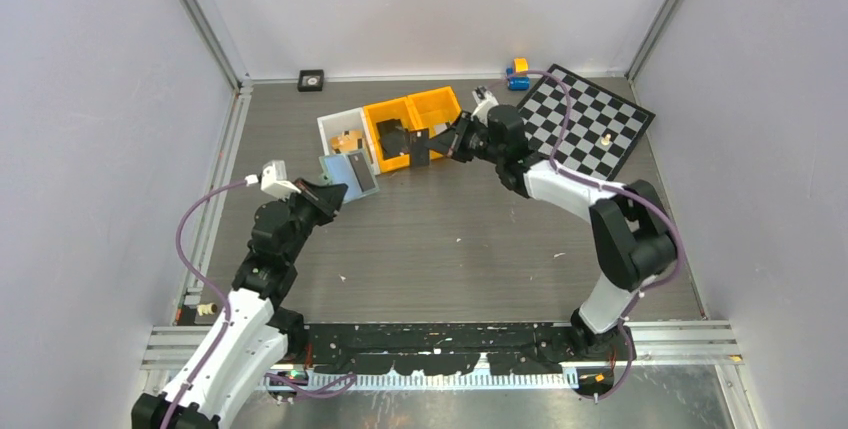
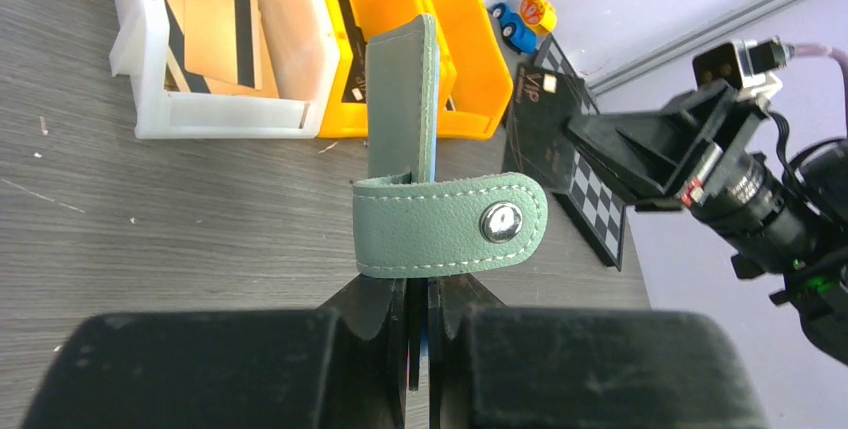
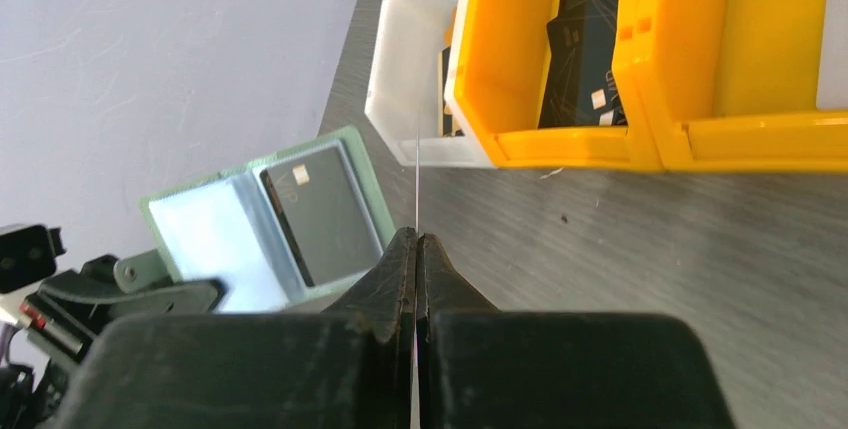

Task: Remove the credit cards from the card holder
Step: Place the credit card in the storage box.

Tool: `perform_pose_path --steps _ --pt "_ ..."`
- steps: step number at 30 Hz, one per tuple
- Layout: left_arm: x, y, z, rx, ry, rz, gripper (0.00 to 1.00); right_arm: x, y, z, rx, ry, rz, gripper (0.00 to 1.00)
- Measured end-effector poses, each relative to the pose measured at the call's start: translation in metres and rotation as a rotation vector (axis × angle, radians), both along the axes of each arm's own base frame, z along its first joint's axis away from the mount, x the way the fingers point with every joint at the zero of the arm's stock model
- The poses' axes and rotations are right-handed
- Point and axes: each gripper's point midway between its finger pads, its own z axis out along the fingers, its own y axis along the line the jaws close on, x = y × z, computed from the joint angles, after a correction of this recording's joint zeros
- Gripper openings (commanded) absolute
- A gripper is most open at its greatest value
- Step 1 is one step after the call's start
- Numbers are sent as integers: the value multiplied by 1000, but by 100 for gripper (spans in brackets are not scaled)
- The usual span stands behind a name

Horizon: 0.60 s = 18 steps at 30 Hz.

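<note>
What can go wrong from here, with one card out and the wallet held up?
The right fingers pinch the black card by one edge; it may slip and miss the yellow bin. The left fingers hold the card holder by its edge, so pulling its remaining dark card might twist it loose.

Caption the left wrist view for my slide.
Left hand pinches the green card holder; right hand holds a black card.

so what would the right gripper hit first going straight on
Likely the middle yellow bin, by its wall where it meets the white bin, with the held black card touching first; depth unclear.
</note>
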Motion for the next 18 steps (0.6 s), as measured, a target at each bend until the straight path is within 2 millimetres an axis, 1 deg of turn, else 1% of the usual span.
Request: perform_pose_path --steps 3,5,13,18 --pt "0 0 -8 6 21 -1 0 20 12 -14 -44 25 12 1" --pt "1 -1 -13 10 38 -5 0 30 19 -19 -64 34 18 1" --pt "-2 -3 -27 24 59 -20 0 71 53 -27 -102 31 57 1" --pt "-2 -5 -30 24 68 -35 0 89 67 -47 -125 68 65 1"
